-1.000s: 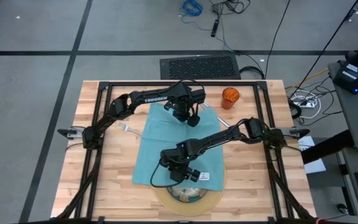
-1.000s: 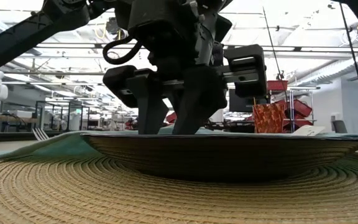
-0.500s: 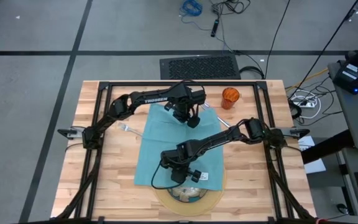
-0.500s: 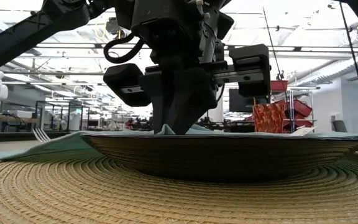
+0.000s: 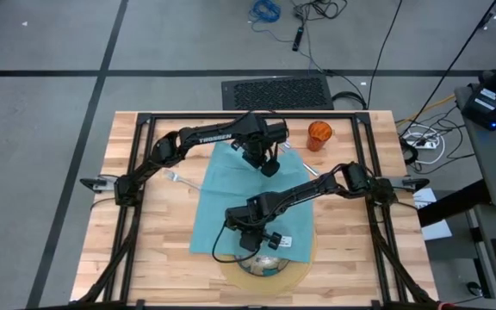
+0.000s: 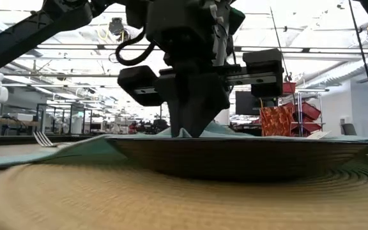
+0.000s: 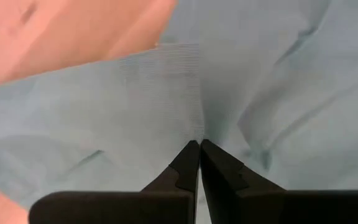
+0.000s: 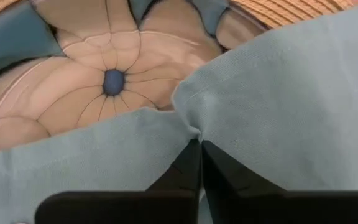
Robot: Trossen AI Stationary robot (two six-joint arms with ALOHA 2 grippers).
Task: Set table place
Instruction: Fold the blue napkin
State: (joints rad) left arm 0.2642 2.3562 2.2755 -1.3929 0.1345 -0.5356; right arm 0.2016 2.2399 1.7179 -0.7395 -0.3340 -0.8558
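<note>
The teal napkin (image 5: pixel 231 202) lies spread across the middle of the wooden table (image 5: pixel 158 267). Its near part drapes over the patterned glass plate (image 8: pixel 114 81), which sits on the round tan mat (image 5: pixel 261 288) at the near edge. My left gripper (image 5: pixel 267 165) is shut on the napkin's far part. My right gripper (image 5: pixel 252 243) is shut on its near edge, over the plate. A silver fork (image 5: pixel 175 178) pokes out from the napkin's left side. The orange cup (image 5: pixel 319 135) stands upright at the far right. My left gripper pinches a small raised pucker of the napkin (image 7: pixel 194 127) between its two fingers, in the cloth's far part. The fingers come from above, pointing down. The cloth around it hangs from the fingers in slack wrinkles. My right gripper pinches the napkin's near edge (image 8: pixel 188 127) between its two fingers, coming from above. The hem puckers toward the fingertips. The cloth beside the pinch rests on the plate; one layer or several, I cannot tell.
Black frame rails (image 5: pixel 136 172) run along the table's left, right and far sides. A white tag (image 5: pixel 282 244) sits on the napkin next to my right gripper. Bare planks lie left of the napkin and at the near corners.
My right gripper has shut on the napkin's near edge over the plate, then shifted a little toward the table's right edge. The napkin has bunched up slightly at that pinch.
</note>
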